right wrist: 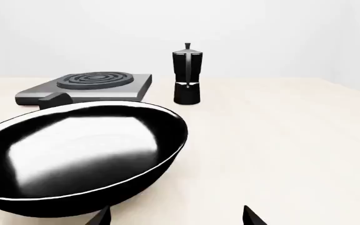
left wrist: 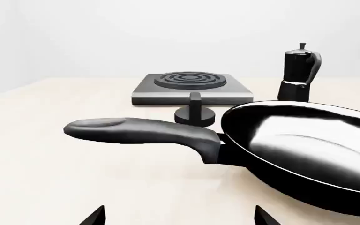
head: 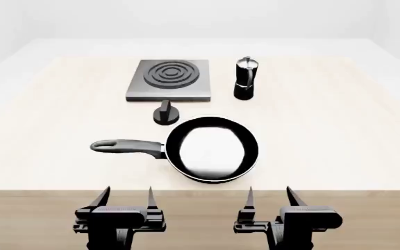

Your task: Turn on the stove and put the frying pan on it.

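While both grippers, left gripper and right gripper, hang spread at the table's near edge, the frying pan lies mid-table; reaching the knob before the stove risks nudging its handle.

No readable text, labels, brands or numbers anywhere.

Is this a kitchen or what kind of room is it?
It looks like a pretend kitchen in a computer simulation, not a real room. A small stove with ring burner, a frying pan and a coffee pot sit on a pale wooden table, with plain white walls around.
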`<state>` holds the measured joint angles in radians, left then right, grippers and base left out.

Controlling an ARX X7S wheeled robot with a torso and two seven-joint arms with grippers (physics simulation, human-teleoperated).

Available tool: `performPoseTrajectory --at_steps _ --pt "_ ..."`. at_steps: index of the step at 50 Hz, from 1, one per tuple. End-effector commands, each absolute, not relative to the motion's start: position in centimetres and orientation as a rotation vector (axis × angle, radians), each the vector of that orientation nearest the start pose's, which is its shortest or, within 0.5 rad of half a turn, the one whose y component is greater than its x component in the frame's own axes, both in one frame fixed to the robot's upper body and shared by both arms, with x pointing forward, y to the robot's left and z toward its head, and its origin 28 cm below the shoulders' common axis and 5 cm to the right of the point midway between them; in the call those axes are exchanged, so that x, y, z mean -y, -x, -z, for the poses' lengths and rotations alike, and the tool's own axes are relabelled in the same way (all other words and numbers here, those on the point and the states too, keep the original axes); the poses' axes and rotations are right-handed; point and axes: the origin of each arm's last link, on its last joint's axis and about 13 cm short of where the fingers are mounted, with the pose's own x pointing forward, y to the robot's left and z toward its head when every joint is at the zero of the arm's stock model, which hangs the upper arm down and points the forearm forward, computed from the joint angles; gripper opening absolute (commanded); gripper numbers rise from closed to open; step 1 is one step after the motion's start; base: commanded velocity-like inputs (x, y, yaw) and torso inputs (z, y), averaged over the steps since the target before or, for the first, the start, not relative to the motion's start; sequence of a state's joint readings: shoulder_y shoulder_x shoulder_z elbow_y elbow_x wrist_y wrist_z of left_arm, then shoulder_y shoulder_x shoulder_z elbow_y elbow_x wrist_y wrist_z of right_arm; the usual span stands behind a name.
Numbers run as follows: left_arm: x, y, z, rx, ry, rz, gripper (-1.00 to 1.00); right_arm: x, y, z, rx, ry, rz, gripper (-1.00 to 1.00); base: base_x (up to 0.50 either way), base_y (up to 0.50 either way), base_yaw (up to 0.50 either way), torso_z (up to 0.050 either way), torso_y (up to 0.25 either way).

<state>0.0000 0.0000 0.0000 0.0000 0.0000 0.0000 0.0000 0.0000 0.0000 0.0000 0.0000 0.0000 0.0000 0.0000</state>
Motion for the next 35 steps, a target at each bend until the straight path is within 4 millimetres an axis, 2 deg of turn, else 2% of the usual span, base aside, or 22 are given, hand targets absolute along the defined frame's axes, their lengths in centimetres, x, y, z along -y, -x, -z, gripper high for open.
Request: performPoseTrajectory --at_steps 1,10,23,24,25,27,28,29,30,31,35 --pt "-20.5 -21.0 -1.2 -0.011 -0.006 -0.008 1.0 9.7 -21.1 -1.3 -0.008 0.01 0.013 1.0 0.0 0.0 0.0 0.0 0.0" --pt "-20.1 -20.7 -1.4 -0.032 0.009 0.047 1.0 10.0 -21.0 -1.4 0.017 0.037 0.055 1.0 0.0 0.0 0.0 0.0 0.0" --pt "-20.2 -20.8 -1.6 -0.025 0.0 0.024 1.0 10.1 -20.8 -2.2 0.03 0.05 0.054 1.0 0.0 0.0 0.0 0.0 0.0" --pt "-20.2 -20.8 -2.0 -0.03 0.016 0.03 1.0 10.2 -20.8 -2.8 0.042 0.049 0.059 1.0 0.0 0.0 0.0 0.0 0.0" --pt "-20.0 -21.8 -5.2 0.017 0.026 0.044 1.0 10.4 -21.6 -5.8 0.079 0.051 0.028 1.0 0.0 0.0 0.0 0.0 0.0" --pt "-20.0 -22.1 -7.9 -0.022 0.034 0.052 1.0 10.4 -21.6 -8.2 0.034 0.036 0.005 1.0 0.0 0.0 0.0 0.0 0.0" --pt "-20.0 -22.9 -10.6 0.005 0.038 0.055 1.0 10.5 -22.0 -11.2 0.075 0.047 -0.009 1.0 0.0 0.0 0.0 0.0 0.0" --pt "-20.0 -23.2 -12.0 -0.024 0.033 0.054 1.0 10.5 -22.2 -12.8 0.076 0.086 -0.003 1.0 0.0 0.0 0.0 0.0 0.0" --pt "-20.8 -24.9 -15.0 -0.003 0.001 0.063 1.0 10.9 -23.4 -16.4 0.14 0.084 -0.008 1.0 0.0 0.0 0.0 0.0 0.0" --pt "-20.8 -25.5 -16.4 0.021 -0.003 0.065 1.0 11.0 -23.9 -17.3 0.117 0.09 -0.001 1.0 0.0 0.0 0.0 0.0 0.0" --pt "-20.8 -25.6 -16.2 0.019 -0.002 0.064 1.0 11.6 -24.3 -17.2 0.13 0.119 0.062 1.0 0.0 0.0 0.0 0.0 0.0"
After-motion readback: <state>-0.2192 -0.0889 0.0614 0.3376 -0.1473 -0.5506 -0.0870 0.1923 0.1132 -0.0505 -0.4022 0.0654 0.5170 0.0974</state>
